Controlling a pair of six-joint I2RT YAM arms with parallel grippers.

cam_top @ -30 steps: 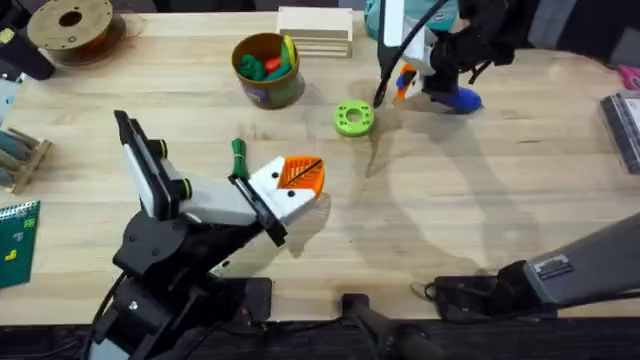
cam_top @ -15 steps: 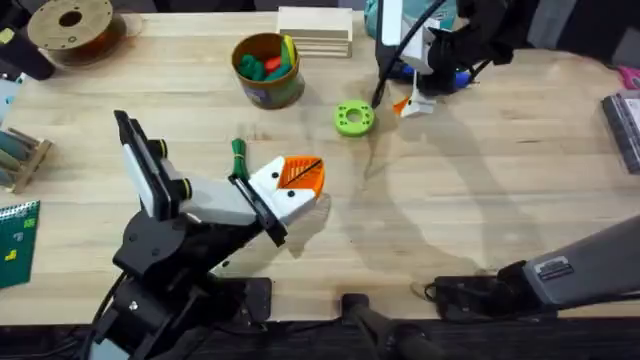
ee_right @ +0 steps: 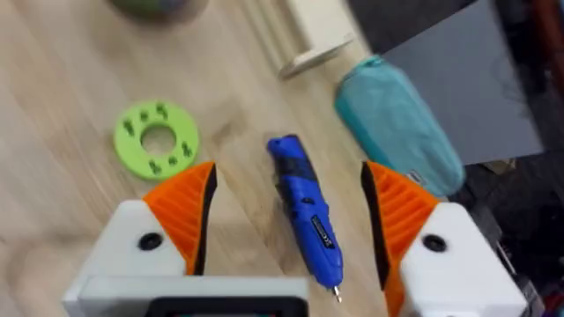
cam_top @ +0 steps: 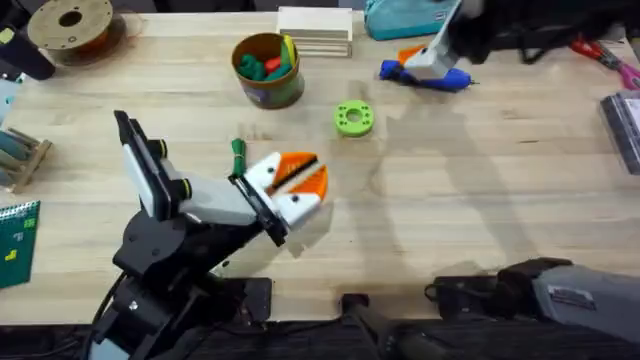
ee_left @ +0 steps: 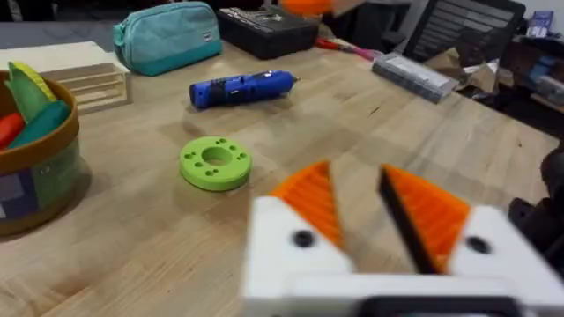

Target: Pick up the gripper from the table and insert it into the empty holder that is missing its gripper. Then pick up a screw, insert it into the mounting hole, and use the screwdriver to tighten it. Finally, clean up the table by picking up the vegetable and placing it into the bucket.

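Note:
The blue screwdriver (cam_top: 428,75) lies on the table near the far edge. My right gripper (cam_top: 420,57) hovers over it, open. In the right wrist view the orange pads (ee_right: 187,210) stand wide apart on either side of the screwdriver (ee_right: 308,211). My left gripper (cam_top: 297,181) rests low at the table's middle, open by a narrow gap, and both of its white finger bases carry orange tips (ee_left: 307,195). The dark-green vegetable (cam_top: 238,154) lies just left of it. The bucket (cam_top: 267,70) stands farther back. The loose gripper piece and the screw are out of view.
A flat green ring disc (cam_top: 352,118) lies between the bucket and the screwdriver. A teal pouch (cam_top: 408,17) and a wooden block (cam_top: 315,30) sit at the far edge. A brown spool (cam_top: 70,25) is at the far left, and a grey case (cam_top: 625,125) at the right edge.
My right gripper has moved back toward the far edge and now hangs over the screwdriver, which shows at full length. My left gripper's tips have parted slightly.

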